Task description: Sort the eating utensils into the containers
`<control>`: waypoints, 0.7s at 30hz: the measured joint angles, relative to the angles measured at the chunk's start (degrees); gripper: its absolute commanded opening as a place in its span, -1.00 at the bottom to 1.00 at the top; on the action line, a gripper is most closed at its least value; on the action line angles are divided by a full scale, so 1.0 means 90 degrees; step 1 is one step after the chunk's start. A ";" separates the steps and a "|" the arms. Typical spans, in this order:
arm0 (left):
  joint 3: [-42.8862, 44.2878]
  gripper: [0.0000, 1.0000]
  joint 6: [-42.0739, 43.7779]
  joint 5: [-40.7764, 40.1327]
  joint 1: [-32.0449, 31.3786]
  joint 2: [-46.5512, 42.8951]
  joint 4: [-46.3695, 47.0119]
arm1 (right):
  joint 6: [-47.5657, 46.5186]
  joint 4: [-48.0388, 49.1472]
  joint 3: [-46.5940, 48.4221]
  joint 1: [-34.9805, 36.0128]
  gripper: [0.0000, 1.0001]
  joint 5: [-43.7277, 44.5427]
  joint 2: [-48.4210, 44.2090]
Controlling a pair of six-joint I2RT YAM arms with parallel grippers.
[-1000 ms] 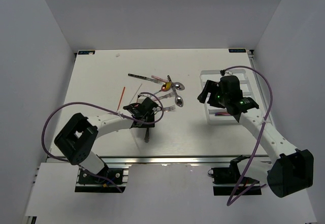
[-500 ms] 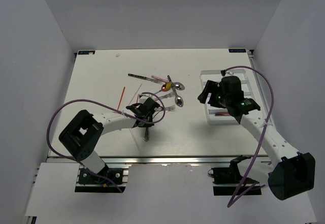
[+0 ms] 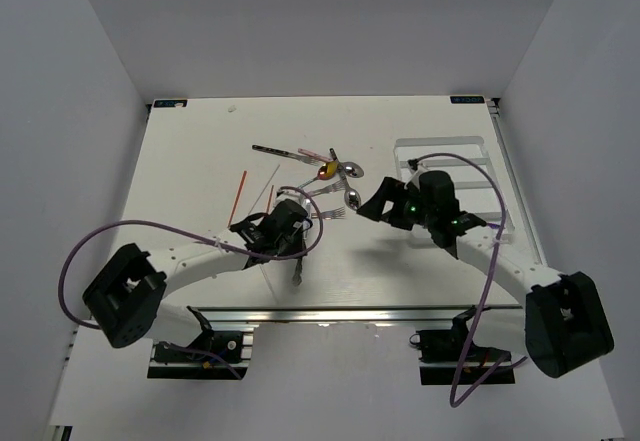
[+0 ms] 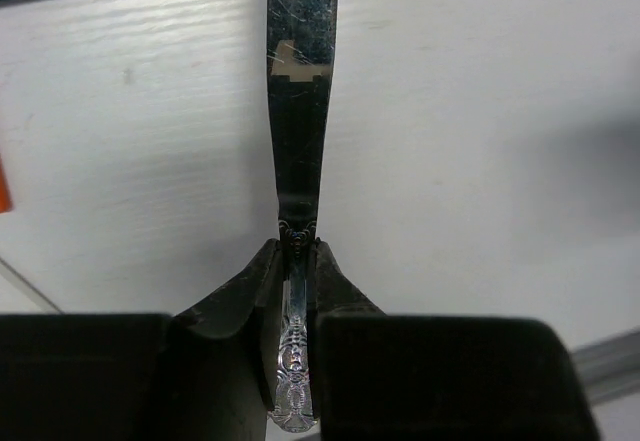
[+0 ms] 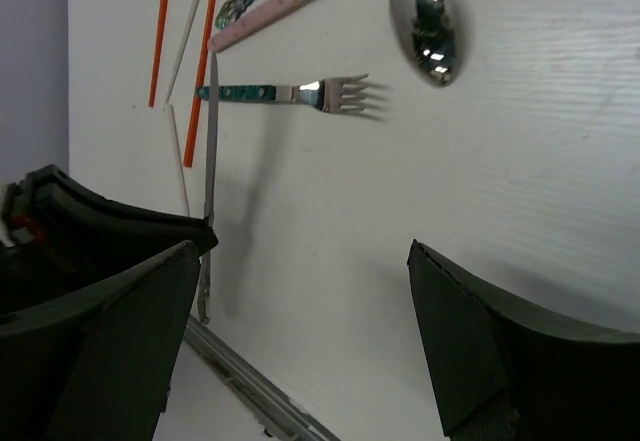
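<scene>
Left gripper (image 3: pixel 285 227), seen from above, sits low over the table (image 3: pixel 190 151) with a knife (image 3: pixel 297 271) pinched in it. The knife's long axis runs out from the jaws toward the table's near edge. The white tray (image 3: pixel 445 144) lies well off to this gripper's right, beyond the right gripper (image 3: pixel 375 207), which hangs between the two. The left arm reaches forward and inward, its forearm lying nearly flat. The right arm is the nearer to the tray, so the carry looks long and would have to pass that arm.

From the left wrist, the fingers (image 4: pixel 240 291) are pressed together on the knife's (image 4: pixel 300 111) patterned handle end, and the blade points straight ahead. Whether it touches the table cannot be told.

From the right wrist, the right gripper (image 5: pixel 300 261) stands spread and empty. Ahead of it lie a fork (image 5: pixel 290 92), a spoon (image 5: pixel 430 21) and orange chopsticks (image 5: pixel 160 31), with the thin knife (image 5: pixel 210 181) off to one side.
</scene>
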 measured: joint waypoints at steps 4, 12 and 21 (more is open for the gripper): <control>-0.0075 -1.00 0.0034 0.0333 -0.0036 -0.0512 0.0454 | 0.0716 0.0661 -0.0163 0.0651 0.78 0.0090 0.0559; -0.0253 -1.00 0.0073 0.0979 -0.0039 -0.0699 0.0996 | 0.1654 0.1717 0.0138 0.1681 0.67 0.0476 0.1523; -0.0311 -1.00 0.0073 0.1632 -0.0046 -0.1110 0.1520 | 0.2016 0.1834 0.0835 0.1999 -0.33 0.0889 0.2327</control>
